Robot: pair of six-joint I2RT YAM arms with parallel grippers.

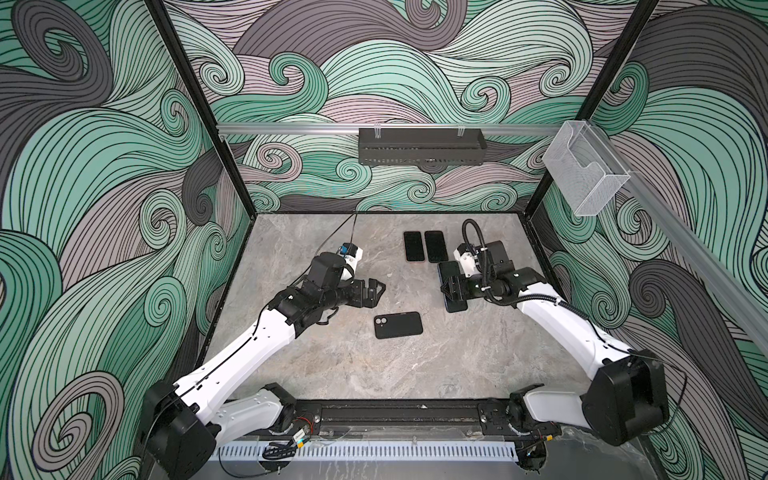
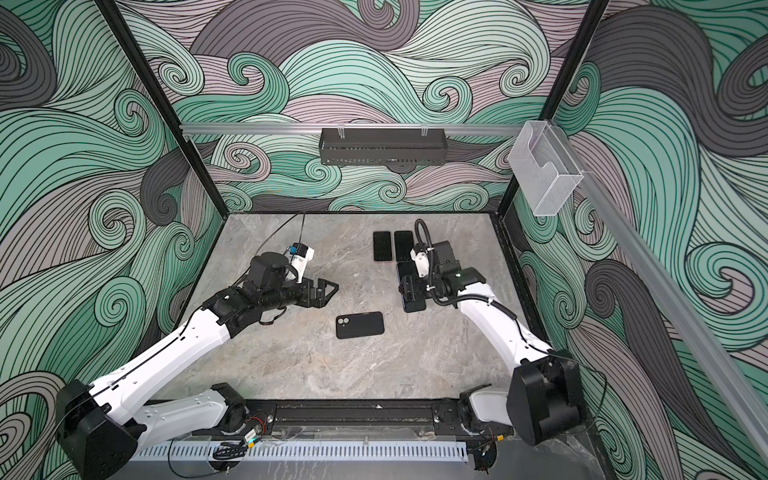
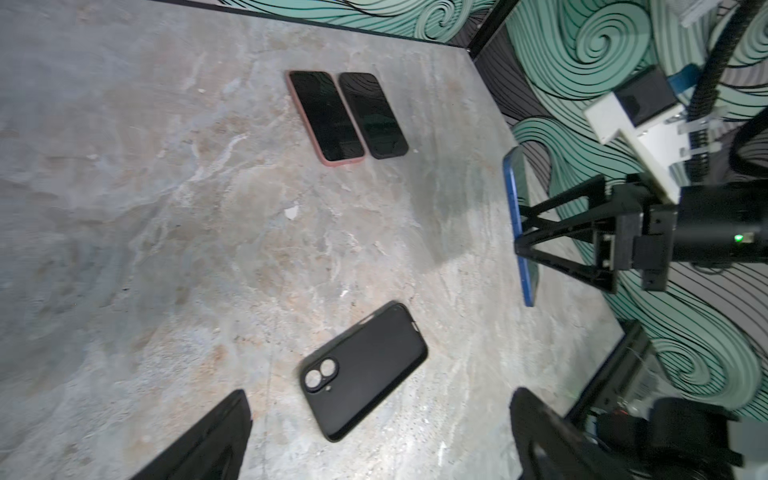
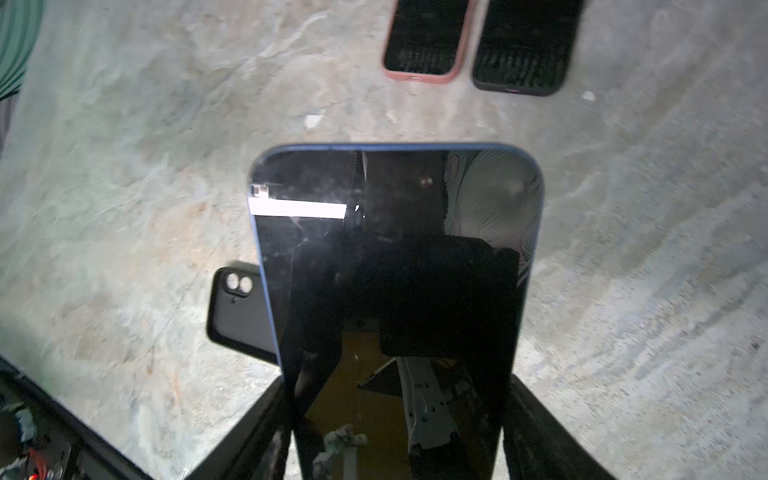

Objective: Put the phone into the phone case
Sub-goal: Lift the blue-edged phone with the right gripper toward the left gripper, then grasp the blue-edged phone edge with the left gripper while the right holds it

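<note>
Firmly, right gripper [image 1: 451, 288] clamps the blue phone [image 4: 395, 232] (black case [image 1: 398, 325] lies apart)

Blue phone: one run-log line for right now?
right gripper: shut on blue phone, held above table | left gripper: open, empty | black phone case: flat on table, untouched

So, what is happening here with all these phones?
The right gripper holds a blue phone by its long edges, lifted above the table. The empty black case lies flat mid-table, untouched. The left gripper hovers open beside it. Two more cased phones lie side by side at the back.
</note>
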